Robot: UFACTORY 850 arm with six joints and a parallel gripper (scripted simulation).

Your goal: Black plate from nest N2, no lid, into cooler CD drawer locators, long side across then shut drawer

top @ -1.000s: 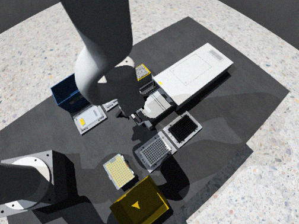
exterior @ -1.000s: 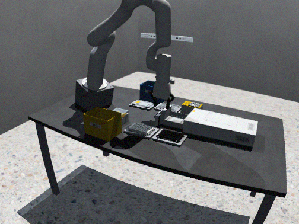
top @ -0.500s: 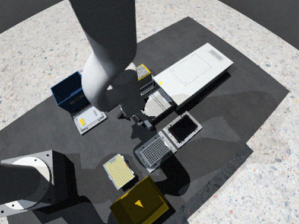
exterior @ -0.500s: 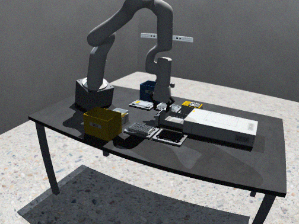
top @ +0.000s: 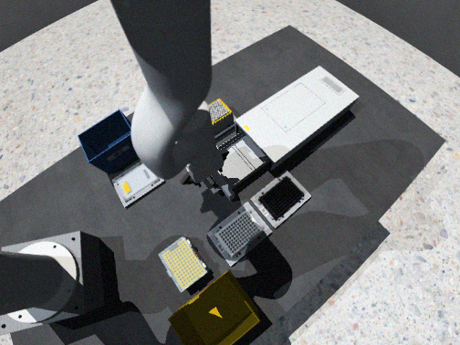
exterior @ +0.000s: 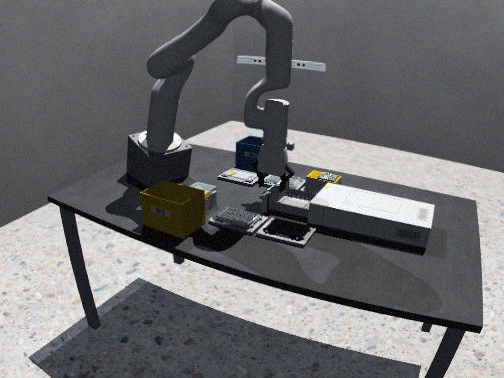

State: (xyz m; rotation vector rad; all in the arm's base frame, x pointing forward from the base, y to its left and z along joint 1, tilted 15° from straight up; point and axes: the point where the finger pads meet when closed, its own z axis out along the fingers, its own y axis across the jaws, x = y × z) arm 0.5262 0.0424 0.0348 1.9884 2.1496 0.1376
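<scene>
The black plate (top: 281, 198) lies flat in a light nest in front of the cooler, and shows in the side view too (exterior: 286, 230). The white cooler (top: 297, 110) has its drawer (top: 242, 159) pulled out, and a small yellow lamp (top: 246, 128) is lit on its front corner. In the side view my gripper (exterior: 274, 179) is open and points down, low by the drawer's outer end (exterior: 292, 204), behind and well apart from the black plate. I see nothing held between the fingers. In the top view my arm hides part of the gripper.
A grey plate in a nest (top: 238, 233) sits beside the black one. A pale yellow plate (top: 183, 264) and a yellow bin (top: 214, 314) are nearer the front. A blue bin (top: 107, 141), a nest with a yellow mark (top: 137, 183) and a yellow-rimmed plate (top: 220, 110) lie behind.
</scene>
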